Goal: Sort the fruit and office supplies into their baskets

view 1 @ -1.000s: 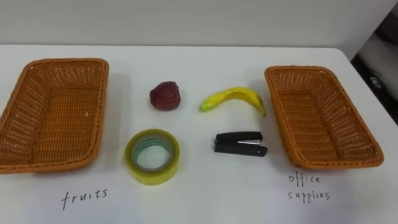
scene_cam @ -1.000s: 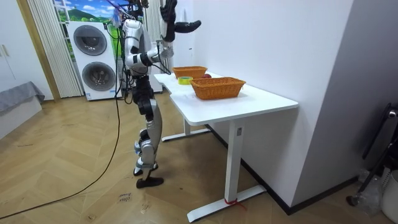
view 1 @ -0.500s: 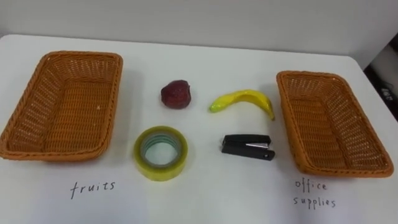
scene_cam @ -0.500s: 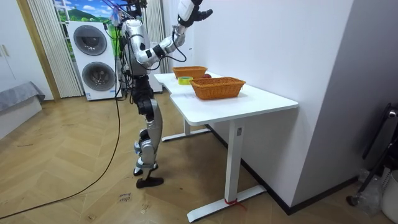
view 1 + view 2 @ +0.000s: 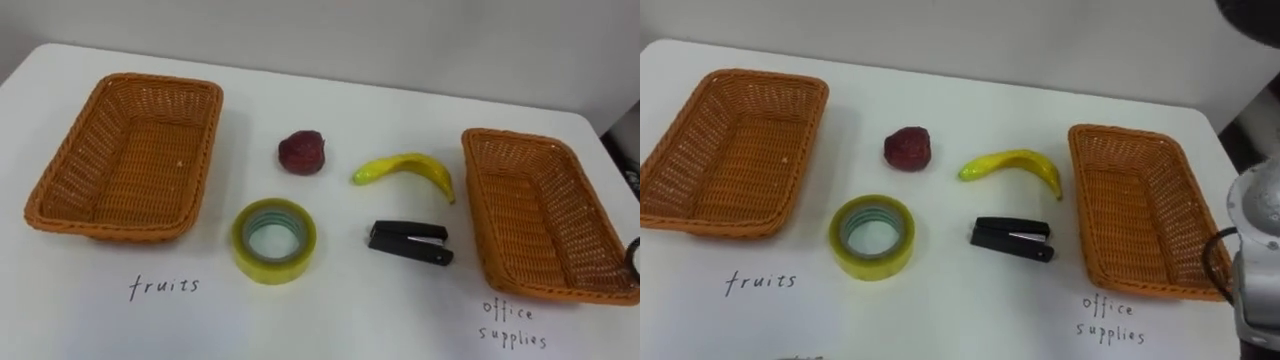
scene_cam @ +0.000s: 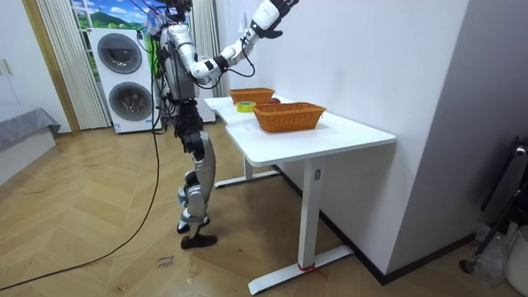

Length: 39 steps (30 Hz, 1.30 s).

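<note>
On the white table [image 5: 330, 310] a dark red fruit [image 5: 301, 153] and a yellow banana [image 5: 405, 170] lie in the middle. A yellow-green tape roll [image 5: 274, 240] and a black stapler [image 5: 410, 243] lie in front of them. An empty wicker basket [image 5: 125, 155] stands at the left above the written word "fruits". A second empty wicker basket [image 5: 545, 215] stands at the right above "office supplies". In the room view my right hand [image 6: 279, 7] is raised high above the table, far from every object. Part of that arm shows at the right edge of the right eye view.
I stand at the table's long front side, in the room view. A wall runs close behind the table's far edge. Stacked washing machines [image 6: 128, 78] stand behind me. Bare tabletop lies between the baskets and along the front edge.
My right arm has swung from raised beside my head to farther out, high over the table. The eye view has shifted with the head; the fruit, tape, stapler and baskets have not moved.
</note>
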Tool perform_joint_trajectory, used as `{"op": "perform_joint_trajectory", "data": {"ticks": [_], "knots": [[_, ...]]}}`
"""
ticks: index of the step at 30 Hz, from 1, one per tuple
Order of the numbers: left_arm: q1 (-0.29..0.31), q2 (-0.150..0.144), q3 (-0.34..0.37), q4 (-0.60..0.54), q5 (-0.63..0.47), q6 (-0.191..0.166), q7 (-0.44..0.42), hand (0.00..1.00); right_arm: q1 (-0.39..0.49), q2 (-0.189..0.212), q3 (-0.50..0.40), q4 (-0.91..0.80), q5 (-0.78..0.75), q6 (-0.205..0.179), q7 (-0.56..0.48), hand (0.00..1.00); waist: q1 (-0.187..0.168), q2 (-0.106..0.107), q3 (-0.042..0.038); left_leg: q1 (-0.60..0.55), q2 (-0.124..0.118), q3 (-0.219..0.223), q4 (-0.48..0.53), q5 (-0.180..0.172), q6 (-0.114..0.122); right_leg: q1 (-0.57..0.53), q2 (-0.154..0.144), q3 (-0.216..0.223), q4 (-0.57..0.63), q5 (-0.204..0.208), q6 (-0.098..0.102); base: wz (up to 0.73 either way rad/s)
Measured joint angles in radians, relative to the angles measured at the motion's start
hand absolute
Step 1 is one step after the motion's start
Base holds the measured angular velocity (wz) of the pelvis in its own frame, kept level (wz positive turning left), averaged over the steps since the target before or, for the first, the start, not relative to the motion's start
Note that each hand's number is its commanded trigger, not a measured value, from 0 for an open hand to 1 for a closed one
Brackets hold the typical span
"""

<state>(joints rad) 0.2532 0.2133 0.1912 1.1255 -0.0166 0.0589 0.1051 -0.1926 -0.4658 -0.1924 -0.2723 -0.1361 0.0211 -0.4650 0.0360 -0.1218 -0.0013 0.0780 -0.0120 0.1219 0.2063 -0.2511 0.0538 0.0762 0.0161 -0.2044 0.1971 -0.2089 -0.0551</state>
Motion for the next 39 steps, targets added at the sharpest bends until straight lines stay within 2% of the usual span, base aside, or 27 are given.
{"op": "perform_joint_trajectory", "data": {"ticks": [4,7,12,22,26,28,29,33,39], "knots": [[0.0,0.002,0.0,0.001,0.032,0.001,0.0,0.0,-0.006,0.0,0.025,0.018,0.0,0.0,0.058,0.0,0.005,0.005,0.0036,0.004,-0.002,-0.012,0.0,0.0,0.0,0.01,-0.003,-0.015,-0.009,0.001,0.001,0.14],[0.001,0.0,0.0,0.015,0.033,0.004,0.0,0.0,-0.022,0.0,0.041,0.038,0.0,0.002,0.105,0.0,0.023,0.009,0.0065,0.004,-0.002,-0.012,0.0,0.0,0.0,0.012,-0.002,-0.017,-0.01,0.001,0.001,-0.03],[0.004,0.0,0.0,0.024,0.069,0.009,-0.001,0.0,-0.026,0.0,0.059,0.063,0.0,0.003,0.186,0.0,0.028,0.008,0.0059,0.002,-0.002,-0.016,0.0,0.003,-0.001,0.013,-0.003,-0.02,-0.009,0.001,0.001,0.02],[0.005,0.0,0.0,0.022,0.071,0.029,-0.005,0.0,-0.026,-0.002,0.074,0.084,0.013,0.003,0.253,0.0,0.029,0.006,0.0045,0.004,-0.002,-0.016,0.003,0.003,-0.001,0.015,-0.003,-0.019,-0.007,0.001,0.001,0.0],[0.003,0.0,0.0,0.009,0.071,0.046,-0.002,0.0,-0.026,-0.003,0.107,0.112,0.012,0.049,0.312,0.0,0.028,0.002,0.0017,0.002,-0.002,-0.016,0.007,0.003,-0.001,0.016,-0.003,-0.018,-0.007,0.001,0.001,0.0],[0.003,0.001,0.0,0.0,0.071,0.055,0.001,0.0,-0.026,-0.004,0.123,0.123,0.012,0.059,0.333,0.0,0.027,0.004,0.003,0.002,-0.002,-0.017,0.008,0.003,-0.001,0.016,-0.003,-0.019,-0.008,0.001,0.0,0.0],[0.005,0.001,-0.001,-0.015,0.071,0.063,0.0,0.0,-0.026,-0.01,0.138,0.141,0.012,0.064,0.355,0.0,0.025,0.001,0.0012,0.002,-0.002,-0.018,0.008,0.003,-0.001,0.017,-0.003,-0.02,-0.009,0.001,0.0,0.0],[-0.002,0.002,-0.003,-0.048,0.07,0.064,-0.001,0.0,-0.026,-0.021,0.169,0.199,0.007,0.096,0.434,0.0,0.027,-0.005,-0.0011,-0.003,-0.002,-0.02,0.008,0.003,-0.001,0.017,-0.003,-0.021,-0.008,0.003,-0.001,0.0],[-0.012,0.006,-0.01,-0.051,0.069,0.066,-0.002,0.0,-0.032,-0.039,0.175,0.241,0.0,0.118,0.51,0.0,0.027,-0.006,-0.0014,-0.006,-0.002,-0.019,0.003,0.003,-0.001,0.011,-0.003,-0.02,-0.009,0.005,0.0,0.0]]}}
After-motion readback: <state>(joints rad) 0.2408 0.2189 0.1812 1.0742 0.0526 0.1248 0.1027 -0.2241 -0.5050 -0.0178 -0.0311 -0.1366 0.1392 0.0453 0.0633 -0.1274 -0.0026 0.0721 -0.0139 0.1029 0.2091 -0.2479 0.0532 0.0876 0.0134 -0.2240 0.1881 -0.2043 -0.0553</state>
